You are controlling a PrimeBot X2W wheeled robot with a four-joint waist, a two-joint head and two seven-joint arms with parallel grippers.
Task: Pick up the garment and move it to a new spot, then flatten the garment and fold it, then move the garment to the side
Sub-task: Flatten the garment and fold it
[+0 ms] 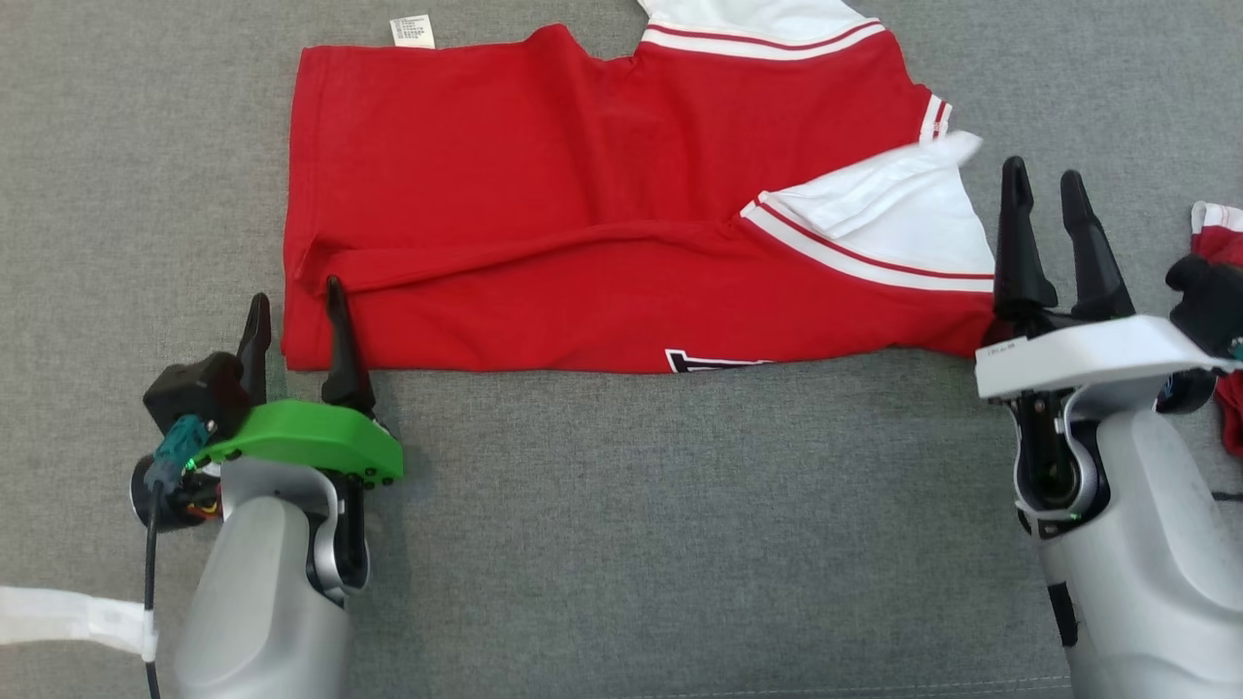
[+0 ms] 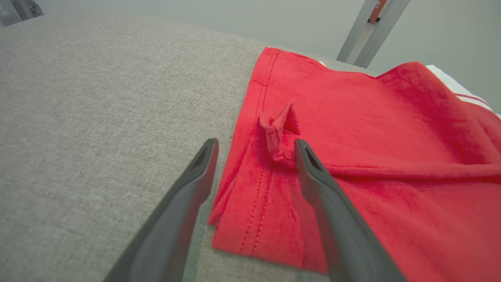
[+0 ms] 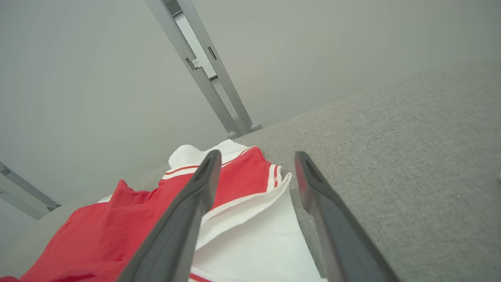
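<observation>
Since the red knit T-shirt with white, red-striped sleeves is thin, limp cloth, it should weigh next to nothing. It will likely sag wherever it is unsupported and drag against the grey cloth-covered bench rather than slide. It lies across the far half of the bench, folded lengthwise into a long band. Its hem end points toward the robot's left and its collar and sleeves toward the right, with a long ridge running along its middle. A single pinch in the middle would probably only bunch it. My judgement is that it wants holding at both ends at once, through all layers, at the hem corner and at the sleeve-side edge, so the fold keeps.

Over the near hem corner the left claw stands open, one finger over bare bench and the other over red cloth, beside a small raised pucker of fabric. At the opposite end the right claw is also open, gripping nothing, just beside the white sleeve. A white care label pokes out at the far hem edge.
</observation>
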